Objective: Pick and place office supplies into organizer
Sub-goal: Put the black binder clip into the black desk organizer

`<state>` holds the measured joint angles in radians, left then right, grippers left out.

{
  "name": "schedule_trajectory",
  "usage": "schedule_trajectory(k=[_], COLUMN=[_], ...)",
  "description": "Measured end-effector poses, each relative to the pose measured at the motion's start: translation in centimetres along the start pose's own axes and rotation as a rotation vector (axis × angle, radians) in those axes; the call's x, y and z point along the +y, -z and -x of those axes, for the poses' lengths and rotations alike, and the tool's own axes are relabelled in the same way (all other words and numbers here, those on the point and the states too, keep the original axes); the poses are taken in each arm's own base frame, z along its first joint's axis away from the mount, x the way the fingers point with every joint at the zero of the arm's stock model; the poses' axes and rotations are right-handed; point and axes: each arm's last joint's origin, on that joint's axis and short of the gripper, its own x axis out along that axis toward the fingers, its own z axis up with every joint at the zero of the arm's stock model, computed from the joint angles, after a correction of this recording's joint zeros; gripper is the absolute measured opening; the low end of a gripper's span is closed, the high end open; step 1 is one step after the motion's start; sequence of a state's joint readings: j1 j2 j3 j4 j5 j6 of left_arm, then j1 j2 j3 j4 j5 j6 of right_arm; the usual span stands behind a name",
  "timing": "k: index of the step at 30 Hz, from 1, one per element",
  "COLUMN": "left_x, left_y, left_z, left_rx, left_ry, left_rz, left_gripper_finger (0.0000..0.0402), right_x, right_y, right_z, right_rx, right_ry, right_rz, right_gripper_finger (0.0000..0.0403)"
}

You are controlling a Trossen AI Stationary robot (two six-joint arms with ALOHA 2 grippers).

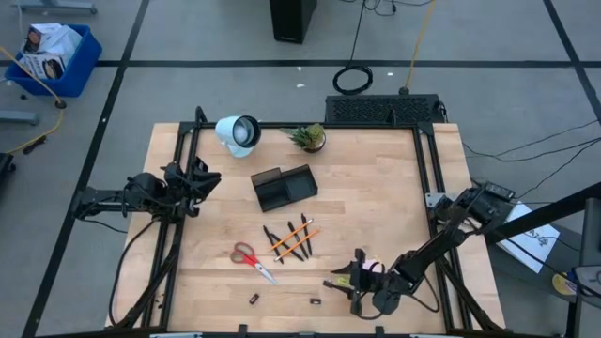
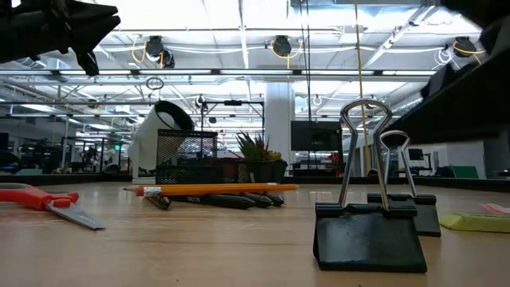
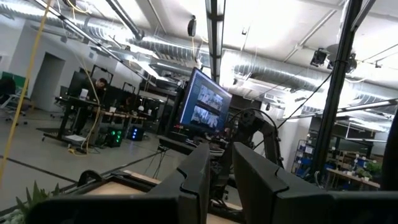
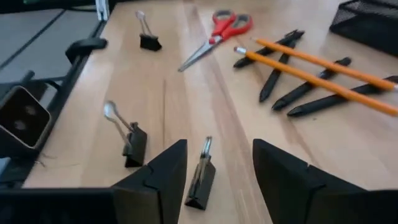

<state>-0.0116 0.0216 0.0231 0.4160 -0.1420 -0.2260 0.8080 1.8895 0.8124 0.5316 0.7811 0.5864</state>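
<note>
The black mesh organizer stands mid-table. Nearer lie black pens and orange pencils and red-handled scissors. My right gripper is open low over the near right part of the table. A small black binder clip lies on the wood between its fingers, untouched. A second clip and a third lie farther off. A pale sticky pad sits beside the right wrist. My left gripper waits raised at the table's left edge, its fingers a narrow gap apart, holding nothing.
A white lamp-like object and a small potted plant stand at the far edge. Bare wood lies between the organizer and the pens. In the low view two binder clips stand close to the camera.
</note>
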Motion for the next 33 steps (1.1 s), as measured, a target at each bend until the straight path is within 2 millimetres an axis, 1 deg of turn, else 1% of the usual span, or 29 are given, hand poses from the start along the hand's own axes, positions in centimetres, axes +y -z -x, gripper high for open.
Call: schedule_trajectory(k=[4, 8, 13, 17, 22, 33], left_x=[0.0, 0.0, 0.0, 0.0, 0.1, 0.1], left_y=[0.0, 0.0, 0.0, 0.1, 0.3, 0.3], left_z=[0.0, 0.0, 0.0, 0.0, 0.0, 0.0], left_rx=[0.002, 0.003, 0.004, 0.015, 0.025, 0.027], left_ry=[0.000, 0.000, -0.001, -0.003, -0.012, -0.014], left_rz=[0.000, 0.000, 0.008, 0.008, 0.016, 0.019], left_gripper_finger=[0.0074, 0.0074, 0.0074, 0.0074, 0.0074, 0.0074], right_x=[0.2, 0.0, 0.0, -0.1, -0.1, 0.0], right_y=[0.1, 0.7, 0.8, 0.7, 0.7, 0.7], right_z=[-0.6, -1.4, -1.6, -1.6, -1.7, -1.7], right_rx=[-0.012, 0.002, -0.005, -0.006, -0.003, 0.017], right_ry=[-0.041, -0.064, -0.069, -0.067, -0.072, -0.109], right_rz=[-0.035, -0.034, -0.031, -0.020, -0.013, 0.046], right_gripper_finger=[0.0172, 0.0172, 0.0170, 0.0158, 0.0122, 0.0024])
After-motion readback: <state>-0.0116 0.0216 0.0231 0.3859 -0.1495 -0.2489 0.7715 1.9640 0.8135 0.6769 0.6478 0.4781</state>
